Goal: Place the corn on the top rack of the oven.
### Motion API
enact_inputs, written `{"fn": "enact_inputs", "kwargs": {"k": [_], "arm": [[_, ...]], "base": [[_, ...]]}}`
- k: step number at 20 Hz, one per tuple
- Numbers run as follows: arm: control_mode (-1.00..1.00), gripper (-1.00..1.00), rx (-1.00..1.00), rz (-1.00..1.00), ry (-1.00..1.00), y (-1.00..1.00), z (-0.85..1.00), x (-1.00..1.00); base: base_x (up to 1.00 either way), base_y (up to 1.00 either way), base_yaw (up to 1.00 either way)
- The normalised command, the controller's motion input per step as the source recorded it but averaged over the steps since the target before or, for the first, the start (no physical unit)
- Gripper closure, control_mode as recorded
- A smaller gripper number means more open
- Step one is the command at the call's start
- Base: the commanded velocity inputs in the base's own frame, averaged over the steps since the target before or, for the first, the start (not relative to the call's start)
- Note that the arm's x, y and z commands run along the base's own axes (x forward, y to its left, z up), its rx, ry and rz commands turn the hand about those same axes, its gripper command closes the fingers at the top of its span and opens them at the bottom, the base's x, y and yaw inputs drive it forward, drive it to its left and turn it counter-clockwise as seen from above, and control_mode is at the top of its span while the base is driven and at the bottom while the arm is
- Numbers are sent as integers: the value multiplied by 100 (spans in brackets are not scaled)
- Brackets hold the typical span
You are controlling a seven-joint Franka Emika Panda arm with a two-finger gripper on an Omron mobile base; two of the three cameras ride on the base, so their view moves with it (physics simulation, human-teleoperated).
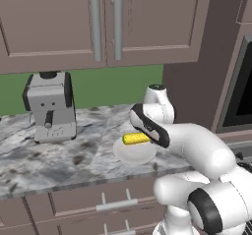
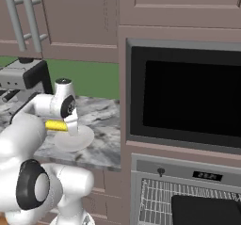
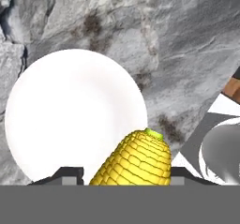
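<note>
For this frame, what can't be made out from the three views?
- Claw grip on the corn: hand view shows only the fingertips; the arm blocks it in both base views.
- Whether the corn touches the plate: unclear.
- Oven racks: right base view's bottom edge cuts them.

Corn (image 3: 133, 160): bright yellow kernels in rows, green tip. Plate (image 3: 70, 110) beneath corn: plain white (translucent-looking in base views). Counter (image 1: 39, 155) around plate: grey-white marble, dark veins. Coffee machine (image 1: 49, 112) left of plate: grey, black trim. Wall (image 1: 108, 89) behind plate: green. Cabinets (image 1: 98, 22): mauve-brown. Oven (image 2: 188, 191) right of plate: grey strip, silver racks.
</note>
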Motion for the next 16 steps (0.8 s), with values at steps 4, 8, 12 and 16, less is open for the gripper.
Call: {"fn": "enact_inputs", "kwargs": {"k": [4, 8, 12, 16], "arm": [[-100, 100, -17, 0, 14, -4, 100, -71], [-100, 100, -37, 26, 3, -18, 100, -82], [-100, 100, -31, 32, 0, -42, 100, -84], [-100, 100, -4, 16, -9, -41, 92, -94]], "base": [[0, 0, 0], [0, 0, 0], [0, 0, 0], [0, 0, 0]]}}
